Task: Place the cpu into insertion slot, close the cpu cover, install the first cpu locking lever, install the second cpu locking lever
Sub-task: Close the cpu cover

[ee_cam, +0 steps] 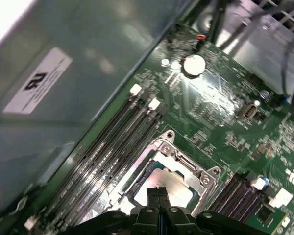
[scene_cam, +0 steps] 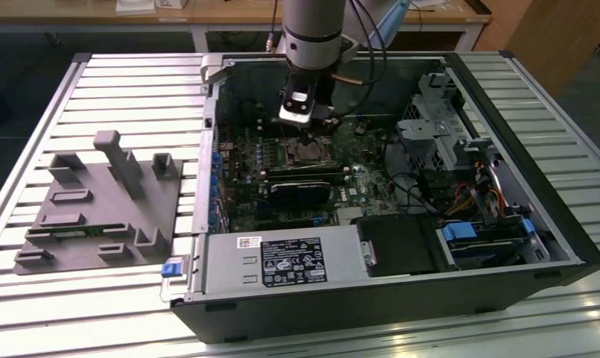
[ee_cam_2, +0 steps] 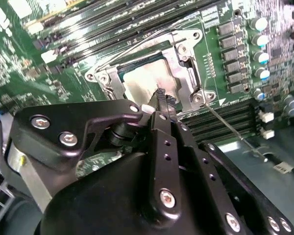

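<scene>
Cpu [ee_cam_2: 144,81] seated pale face up in the insertion slot [ee_cam_2: 104,81] on the green motherboard [ee_cam: 225,122], with the cpu cover [ee_cam_2: 183,58] lying flat as a frame around it. Close over the chip's edge, gripper [ee_cam_2: 161,98] with black fingertips pressed together, nothing between them. Thin lever rod [ee_cam_2: 235,133] angling off one socket corner across the memory slots [ee_cam_2: 225,120]. All inside an open computer case [scene_cam: 379,313] on a slatted table [scene_cam: 100,82], grey fixture [scene_cam: 100,201] at the exterior view's left.

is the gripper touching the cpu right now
Cannot tell. In the second wrist view the tip of the gripper overlaps the face of the cpu, but neither contact nor a gap shows plainly.
</scene>
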`<act>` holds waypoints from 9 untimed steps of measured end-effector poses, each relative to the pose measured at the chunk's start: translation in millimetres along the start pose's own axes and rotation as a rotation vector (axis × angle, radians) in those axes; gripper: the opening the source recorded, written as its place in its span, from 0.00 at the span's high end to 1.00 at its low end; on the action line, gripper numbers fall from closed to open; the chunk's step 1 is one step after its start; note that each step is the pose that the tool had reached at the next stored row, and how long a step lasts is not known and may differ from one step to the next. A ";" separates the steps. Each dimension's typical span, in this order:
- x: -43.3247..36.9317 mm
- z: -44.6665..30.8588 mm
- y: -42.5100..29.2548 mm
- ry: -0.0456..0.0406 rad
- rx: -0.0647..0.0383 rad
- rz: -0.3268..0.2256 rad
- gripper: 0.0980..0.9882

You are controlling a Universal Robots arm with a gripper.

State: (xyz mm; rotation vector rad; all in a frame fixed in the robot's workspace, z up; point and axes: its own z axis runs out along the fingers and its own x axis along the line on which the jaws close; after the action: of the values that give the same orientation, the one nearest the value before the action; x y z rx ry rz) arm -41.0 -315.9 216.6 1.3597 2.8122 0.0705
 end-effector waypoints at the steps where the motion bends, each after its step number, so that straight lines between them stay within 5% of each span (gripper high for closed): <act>1: 0.0 0.0 0.0 0.0008 0.000 -0.018 0.99; 9: 0.0 0.3 0.0 0.0079 0.001 -0.163 0.99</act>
State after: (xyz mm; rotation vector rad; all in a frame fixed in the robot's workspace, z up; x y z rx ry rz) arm -41.0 -315.9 216.3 1.1268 2.9172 0.0727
